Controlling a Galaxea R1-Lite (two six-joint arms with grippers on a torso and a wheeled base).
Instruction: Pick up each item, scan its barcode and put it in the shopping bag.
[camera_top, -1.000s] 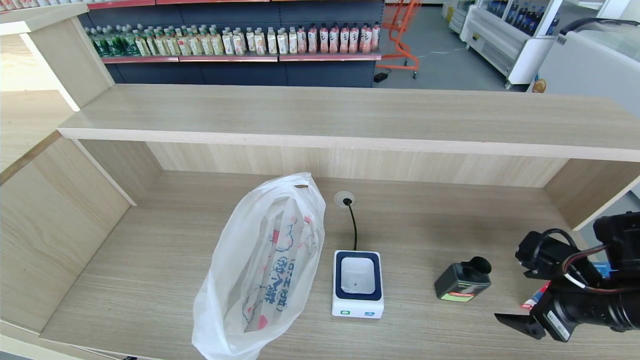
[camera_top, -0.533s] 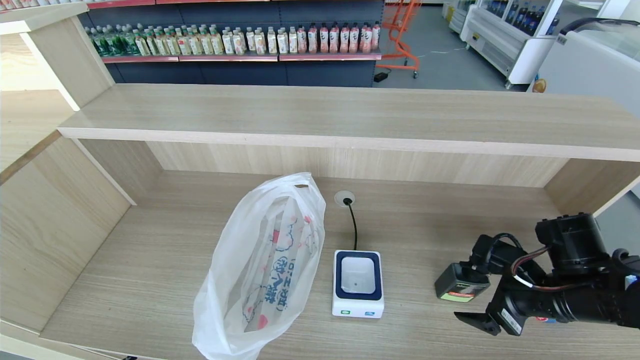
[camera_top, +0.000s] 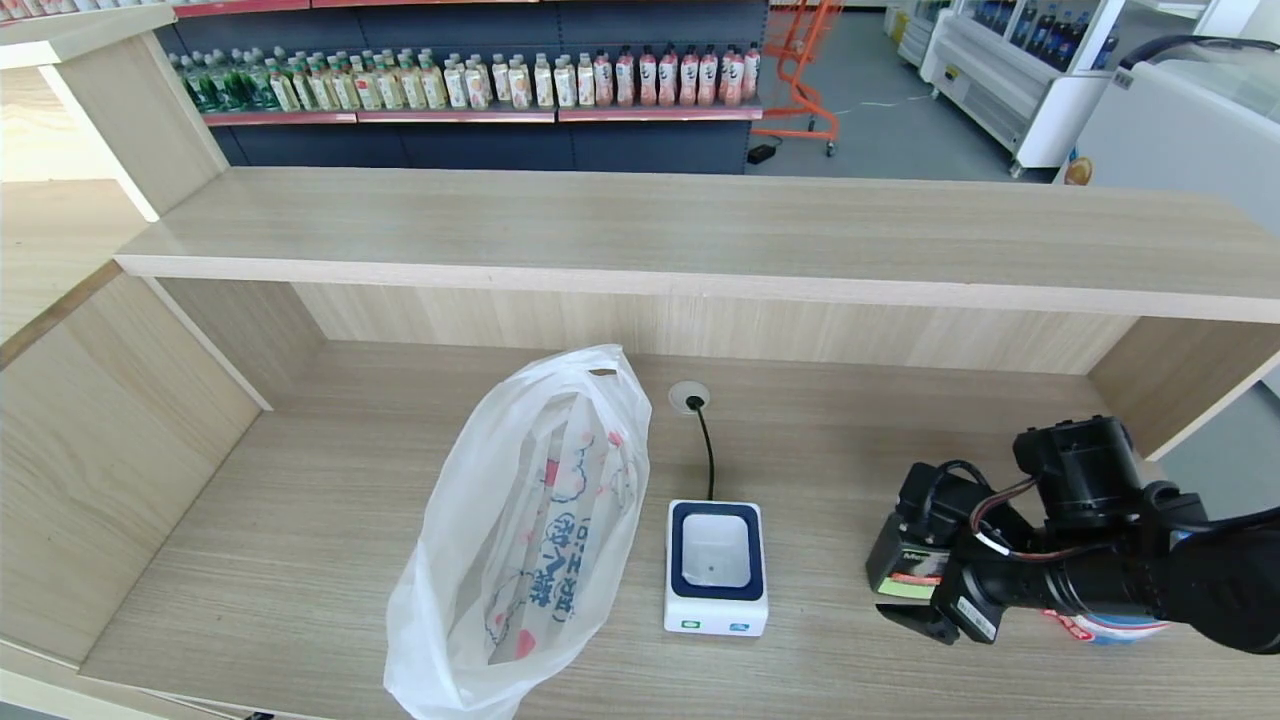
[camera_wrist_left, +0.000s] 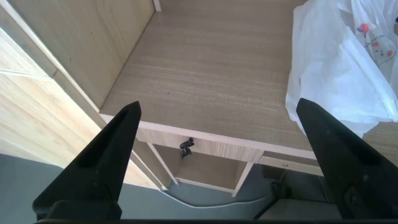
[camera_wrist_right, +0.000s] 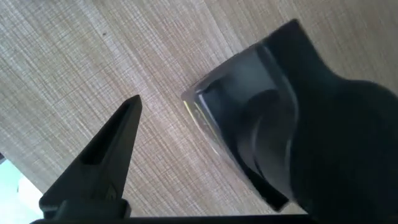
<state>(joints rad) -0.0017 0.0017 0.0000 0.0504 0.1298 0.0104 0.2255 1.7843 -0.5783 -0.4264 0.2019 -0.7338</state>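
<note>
A dark bottle (camera_top: 900, 566) with a green-and-red label lies on the wooden counter (camera_top: 300, 540), right of the white barcode scanner (camera_top: 716, 568). My right gripper (camera_top: 908, 590) is down at the bottle, open, one finger on each side of it. In the right wrist view the bottle (camera_wrist_right: 239, 118) sits between the fingers, and the thin finger (camera_wrist_right: 102, 162) stands apart from it. The white shopping bag (camera_top: 525, 540) lies left of the scanner with print on the bag itself. My left gripper (camera_wrist_left: 217, 109) hangs open off the counter's front left corner, near the bag (camera_wrist_left: 336, 68).
A red, white and blue item (camera_top: 1095, 628) lies partly hidden under my right arm. The scanner's black cable (camera_top: 706, 440) runs back to a hole in the counter. Wooden walls close the counter on the left, back and right, with a shelf (camera_top: 640, 225) above.
My right arm has swung left and down across the counter to the dark bottle, and its fingers now straddle it. The bag, the scanner and the left gripper have stayed put.
</note>
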